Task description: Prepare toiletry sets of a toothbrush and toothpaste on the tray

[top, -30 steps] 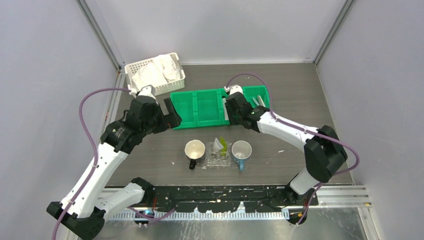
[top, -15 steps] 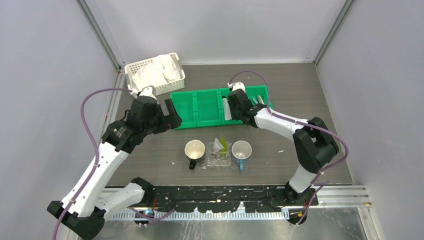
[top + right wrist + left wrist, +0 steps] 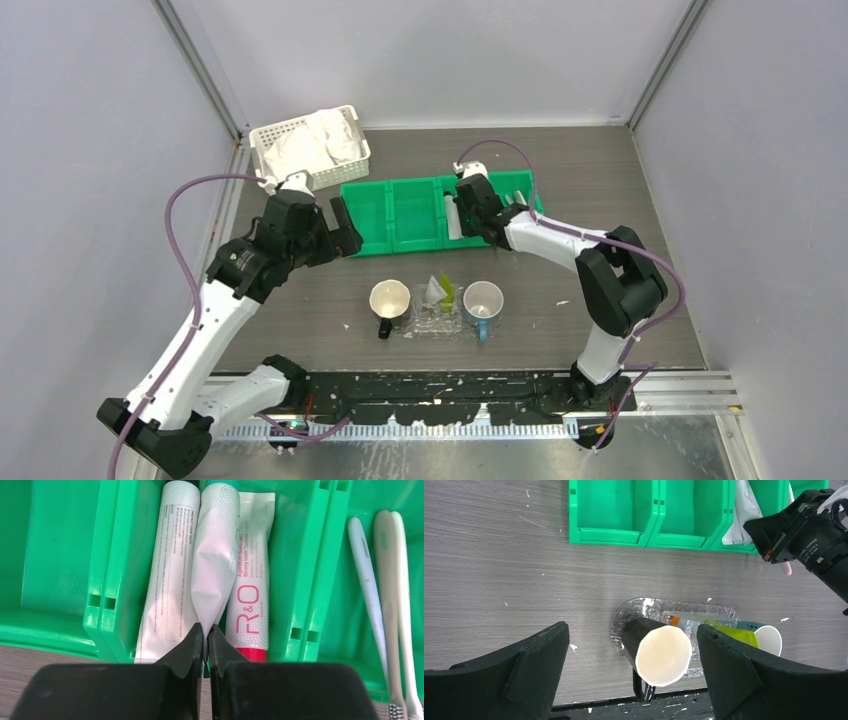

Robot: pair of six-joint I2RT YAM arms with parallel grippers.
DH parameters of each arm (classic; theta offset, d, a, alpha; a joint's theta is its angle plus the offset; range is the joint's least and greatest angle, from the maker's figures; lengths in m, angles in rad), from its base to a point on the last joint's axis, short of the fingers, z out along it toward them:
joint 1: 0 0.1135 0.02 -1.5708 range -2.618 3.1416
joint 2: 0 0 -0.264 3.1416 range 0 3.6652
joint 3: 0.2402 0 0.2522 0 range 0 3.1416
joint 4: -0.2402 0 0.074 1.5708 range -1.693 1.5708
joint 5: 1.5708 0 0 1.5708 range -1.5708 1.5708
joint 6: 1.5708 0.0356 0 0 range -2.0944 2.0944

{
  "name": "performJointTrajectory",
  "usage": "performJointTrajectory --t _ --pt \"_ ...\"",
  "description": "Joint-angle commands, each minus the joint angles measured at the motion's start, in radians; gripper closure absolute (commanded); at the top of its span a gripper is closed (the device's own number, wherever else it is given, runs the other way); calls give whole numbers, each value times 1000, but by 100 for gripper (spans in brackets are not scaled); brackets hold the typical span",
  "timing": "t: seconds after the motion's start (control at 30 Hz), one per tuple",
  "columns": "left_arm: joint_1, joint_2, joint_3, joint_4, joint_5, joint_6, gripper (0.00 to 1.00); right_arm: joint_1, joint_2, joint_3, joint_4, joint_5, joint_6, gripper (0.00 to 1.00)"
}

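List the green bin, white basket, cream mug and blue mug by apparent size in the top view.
1. green bin
2. white basket
3. cream mug and blue mug: they look alike, so unranked.

Bright green plastic four-compartment bin (image 3: 310,570), white grey-dotted soft toothpaste tube (image 3: 215,565), red lettering on white flat neighbouring tube (image 3: 252,580), grey wood-grain tabletop (image 3: 499,570).

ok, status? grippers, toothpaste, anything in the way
Left gripper open, empty. Right gripper shut on crimped end of the middle toothpaste tube, in the green bin. Neighbour tubes tight either side. Tray holds a yellow-green tube.
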State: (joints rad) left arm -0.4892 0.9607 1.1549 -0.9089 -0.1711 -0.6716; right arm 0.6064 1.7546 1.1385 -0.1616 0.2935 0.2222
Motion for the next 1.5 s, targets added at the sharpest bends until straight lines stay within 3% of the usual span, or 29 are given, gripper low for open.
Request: performJointTrajectory --t 0.0,0.27,0.57,0.97,1.13,1.47 --pt "9 0 -1 45 6 15 0 -4 -33 31 26 -2 9 92" --pt "10 -3 -10 65 27 5 0 -4 -246 182 -235 -19 10 94" --pt "11 81 146 167 216 -53 0 67 -444 339 -581 -253 55 98" --pt "11 288 345 256 328 -118 0 418 -573 268 -638 -209 165 99" --pt "9 298 282 286 367 -133 11 499 -538 311 -624 -143 164 99" --pt "-36 182 67 330 382 -161 24 497 -453 533 -653 -45 57 99"
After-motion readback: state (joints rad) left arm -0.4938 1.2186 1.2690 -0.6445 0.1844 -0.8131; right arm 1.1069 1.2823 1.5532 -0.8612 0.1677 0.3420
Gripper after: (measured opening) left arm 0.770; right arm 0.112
